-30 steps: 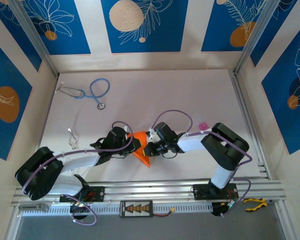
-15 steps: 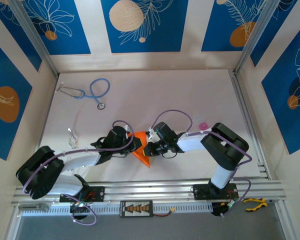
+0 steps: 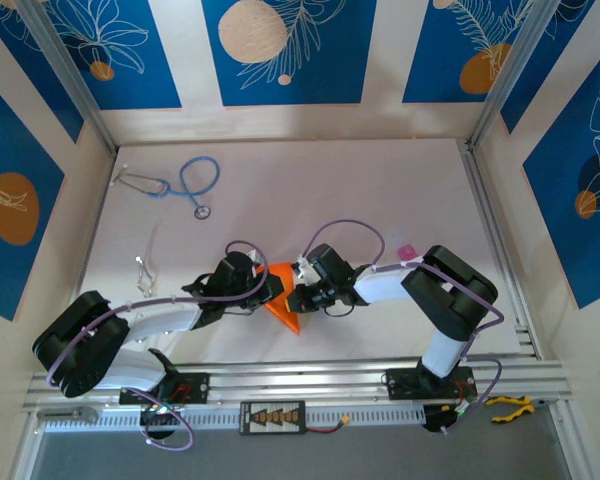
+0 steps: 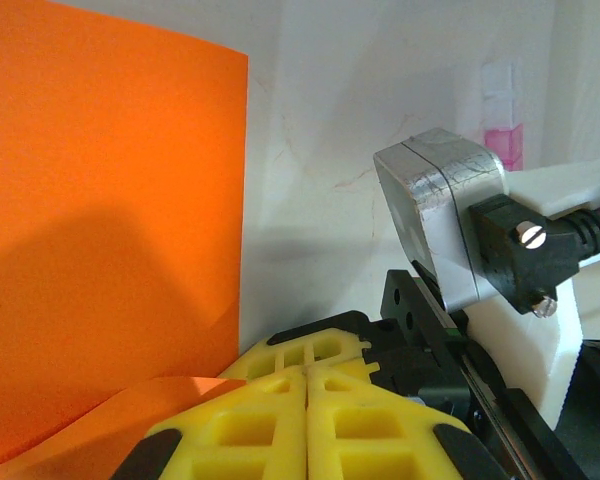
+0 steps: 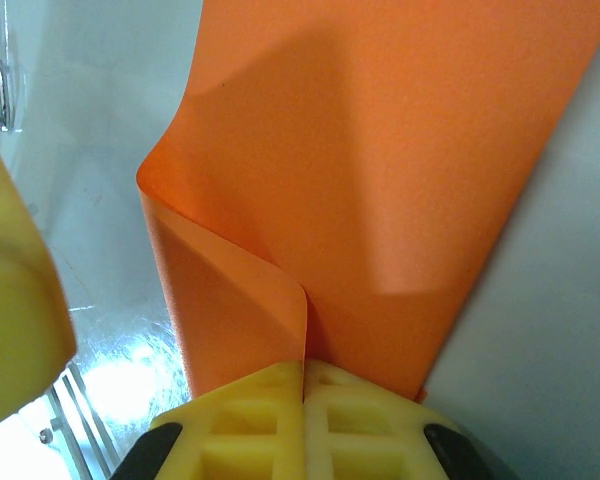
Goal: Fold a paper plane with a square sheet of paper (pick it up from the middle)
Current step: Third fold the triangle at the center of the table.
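Top external view, nearest first: the rail (image 3: 300, 378) that carries both arm bases runs along the near edge. The paper (image 3: 287, 312) lies on the worktop (image 3: 380, 190) a little beyond it, its orange point aimed toward the rail. Both hands meet over the paper, the left hand (image 3: 271, 290) at its left edge and the right hand (image 3: 299, 296) at its right, nearly touching each other. The paper looks like a partly folded narrow wedge, not a finished dart.

In the right wrist view, the yellow fingers (image 5: 250, 420) are pressed together on a curled fold of the paper, which runs into the seam between them. In the left wrist view, the fingers (image 4: 380, 430) are also together. An orange flap passes beside one of them, but I cannot tell whether it is caught between them.

With the hands this close, a pull apart could tear the thin sheet or drag it out of the right hand's pinch, and a push inward could knock hand against hand. The fold in the right hand is rounded rather than creased, so it may spring open, or crease crooked if pressed off line.

There is little room toward the rail and much more on the bare worktop beyond. The pink thing (image 3: 406, 250) sits near the right arm's elbow. The stethoscope (image 3: 185, 185) lies well apart at the far left, just short of the back wall (image 3: 280, 122).
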You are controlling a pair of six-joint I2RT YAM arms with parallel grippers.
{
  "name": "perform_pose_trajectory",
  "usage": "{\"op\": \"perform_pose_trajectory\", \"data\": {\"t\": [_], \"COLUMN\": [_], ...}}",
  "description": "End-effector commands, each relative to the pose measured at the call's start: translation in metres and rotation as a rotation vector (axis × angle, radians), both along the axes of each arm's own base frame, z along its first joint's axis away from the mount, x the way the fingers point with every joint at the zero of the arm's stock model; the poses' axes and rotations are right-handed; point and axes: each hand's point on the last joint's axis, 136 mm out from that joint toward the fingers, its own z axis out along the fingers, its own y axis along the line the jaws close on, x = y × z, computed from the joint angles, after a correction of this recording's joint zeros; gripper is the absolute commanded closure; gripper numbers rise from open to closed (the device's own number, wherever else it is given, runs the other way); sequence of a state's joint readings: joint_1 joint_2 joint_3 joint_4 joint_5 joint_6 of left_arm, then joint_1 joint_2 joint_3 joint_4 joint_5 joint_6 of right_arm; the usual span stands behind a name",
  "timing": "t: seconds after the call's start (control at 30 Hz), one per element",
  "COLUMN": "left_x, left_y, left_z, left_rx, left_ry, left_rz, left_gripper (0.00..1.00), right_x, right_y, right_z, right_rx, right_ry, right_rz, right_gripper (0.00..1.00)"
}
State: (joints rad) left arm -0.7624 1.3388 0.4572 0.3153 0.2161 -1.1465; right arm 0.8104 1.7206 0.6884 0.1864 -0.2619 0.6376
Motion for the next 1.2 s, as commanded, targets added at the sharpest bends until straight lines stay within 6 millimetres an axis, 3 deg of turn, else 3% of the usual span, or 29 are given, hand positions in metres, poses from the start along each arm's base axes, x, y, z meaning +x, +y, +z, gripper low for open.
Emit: {"op": "perform_pose_trajectory", "data": {"t": [0.0,0.5,0.83,1.17], "left_x": [0.006,0.006,0.009,0.006], "left_y": [-0.009,-0.010,-0.012,-0.012], "left_z": [0.013,-0.005,0.009,-0.005], "left_rx": [-0.021,0.006,0.015,0.014], "left_ry": [-0.034,-0.007,-0.033,-0.003], "left_rz": [-0.010,-0.023,-0.035,-0.031], "left_gripper": [0.92,0.93,0.92,0.93], "right_x": [-0.011,-0.010,-0.010,-0.011], "right_y": [-0.008,-0.009,-0.010,-0.010], "right_z": [-0.017,-0.017,-0.017,-0.017], "right_rx": [-0.072,-0.078,-0.081,-0.081], "right_ry": [0.048,0.047,0.046,0.047], "right_rz": [0.009,0.008,0.007,0.008], "right_gripper": [0.98,0.98,0.99,0.99]}}
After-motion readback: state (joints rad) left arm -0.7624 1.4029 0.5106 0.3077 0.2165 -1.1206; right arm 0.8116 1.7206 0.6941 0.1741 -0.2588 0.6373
